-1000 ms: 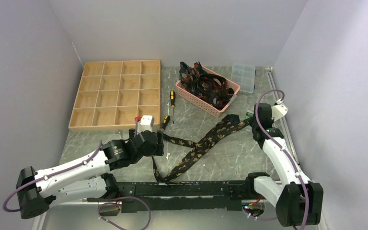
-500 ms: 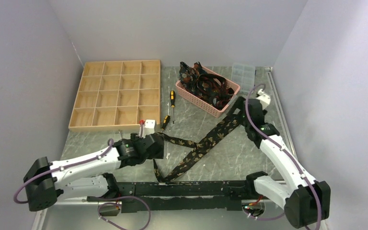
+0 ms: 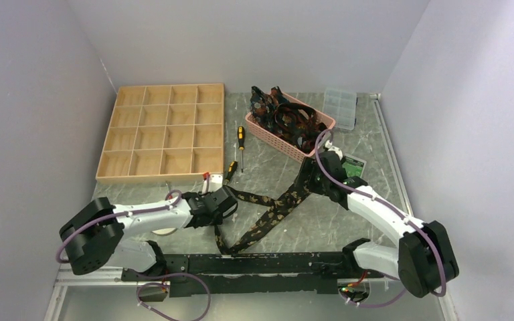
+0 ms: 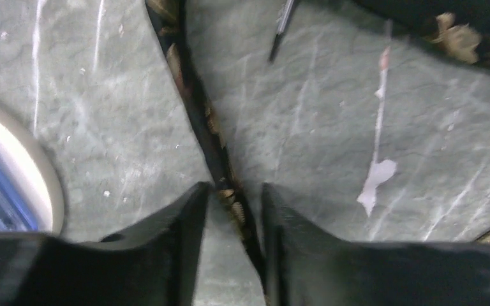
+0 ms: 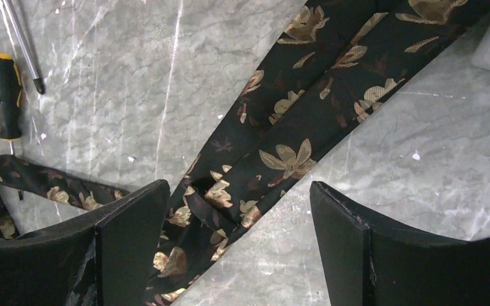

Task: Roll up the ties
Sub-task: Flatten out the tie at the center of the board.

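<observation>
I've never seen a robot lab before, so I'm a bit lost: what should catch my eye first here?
A long black tie with gold flowers sprawls across the grey table, the left pincer straddling its narrow strand and the right pincer open above its wide part. Behind, a pink basket brims with more ties, and left of it sits a wooden compartment tray.

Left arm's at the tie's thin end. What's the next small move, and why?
Probably close the left gripper on the tie. Its fingers straddle the narrow strip on the table, a gap showing beside it, so nothing is pinched yet. The right gripper hangs open over the wide part, holding nothing, so the roll likely has to start from a firm left grip.
</observation>
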